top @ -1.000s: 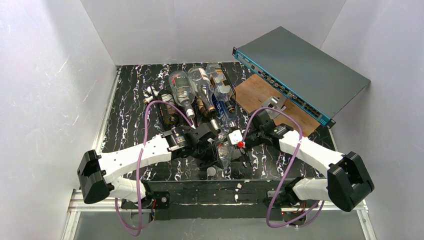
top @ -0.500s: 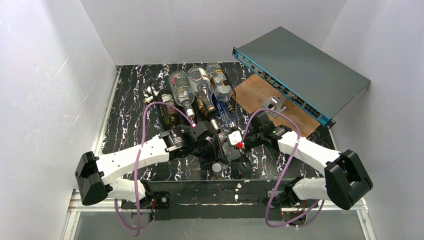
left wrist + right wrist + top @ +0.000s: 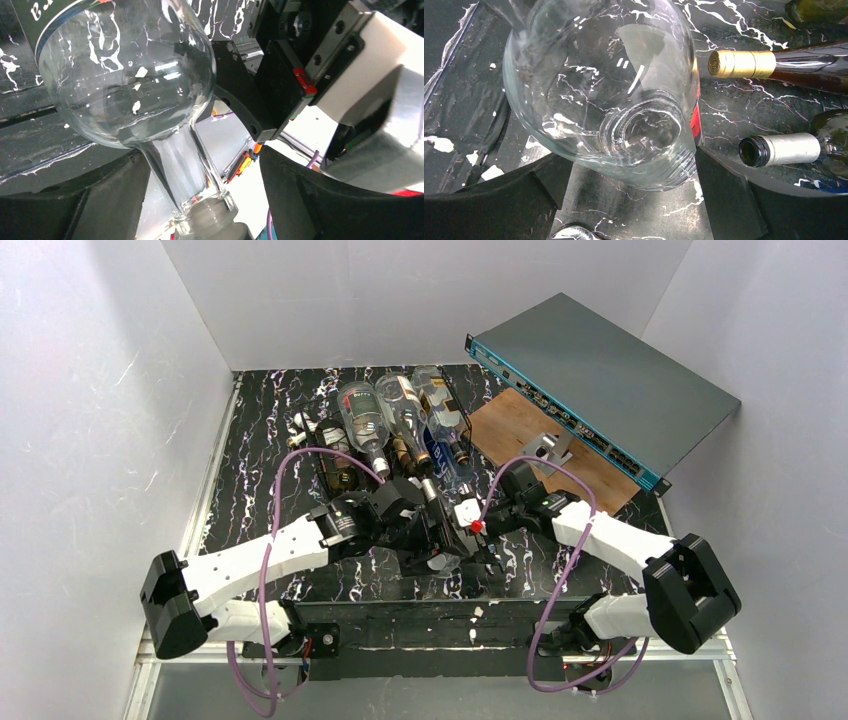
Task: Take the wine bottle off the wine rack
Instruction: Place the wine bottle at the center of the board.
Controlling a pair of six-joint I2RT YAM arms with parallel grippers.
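Glass bottle (image 3: 130, 75), off the rack (image 3: 330, 465), lies with neck inside the open left claw (image 3: 200, 155) and base inside the wide-open right claw (image 3: 629, 155); it is still held up between the two and being turned.

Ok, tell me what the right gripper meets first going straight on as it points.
The clear glass bottle, base toward the right gripper, lies just ahead between its open jaws; how close is hard to tell.

Site: robotics lab test cell. Your cues: white walls (image 3: 100, 390) boxing black marbled table (image 3: 260, 470) on three sides; aluminium rail (image 3: 215, 475) along its left edge; purple cables (image 3: 267, 575); grey rack unit (image 3: 610, 370) (teal front, row of ports) propped right.
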